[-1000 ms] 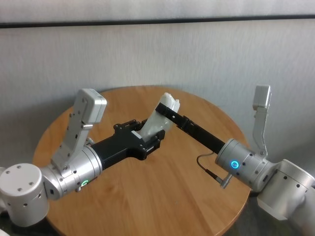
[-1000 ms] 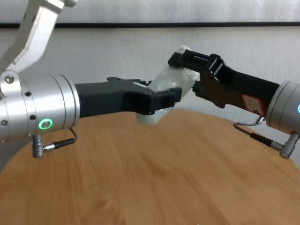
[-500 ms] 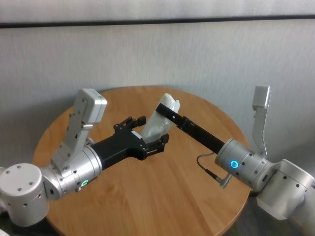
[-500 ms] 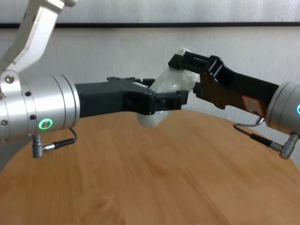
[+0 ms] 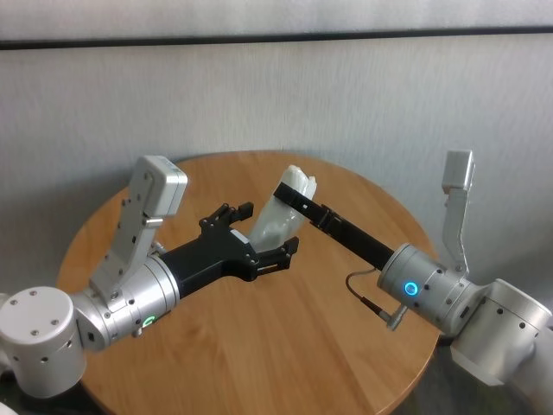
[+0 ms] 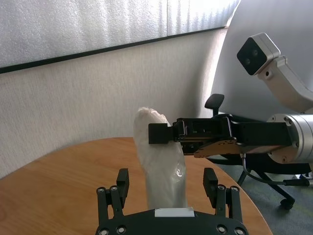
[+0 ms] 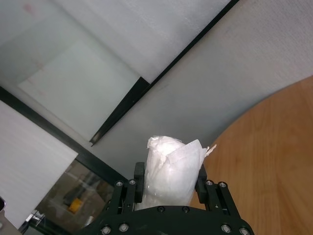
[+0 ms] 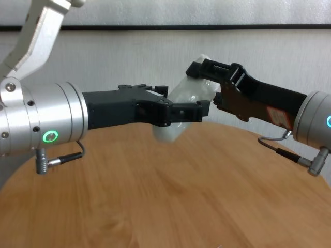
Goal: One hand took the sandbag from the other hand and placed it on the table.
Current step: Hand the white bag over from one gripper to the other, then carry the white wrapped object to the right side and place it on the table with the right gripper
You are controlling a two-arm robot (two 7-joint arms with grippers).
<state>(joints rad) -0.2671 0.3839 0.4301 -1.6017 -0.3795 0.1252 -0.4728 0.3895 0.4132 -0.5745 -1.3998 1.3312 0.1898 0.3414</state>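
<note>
The sandbag [image 5: 275,221], a white crinkled pouch, hangs tilted above the table [image 5: 285,346]. My right gripper [image 5: 292,195], the one with the blue ring, is shut on the sandbag's upper end [image 7: 171,166]. My left gripper [image 5: 268,229], with the green ring, stands open around the lower end, and both fingers are spread clear of the pouch [image 6: 161,161]. In the chest view the sandbag [image 8: 182,92] shows between the left gripper [image 8: 183,99] and the right gripper [image 8: 199,70], well above the wood [image 8: 155,196].
The round tabletop ends close behind the grippers, with a grey wall beyond. An office chair [image 6: 215,104] stands off the table's right side. Each arm's wrist camera housing sticks up: left [image 5: 154,194], right [image 5: 458,173].
My left gripper's fingers have spread apart and let go of the sandbag's lower end. The right gripper keeps its hold, and the sandbag has barely moved.
</note>
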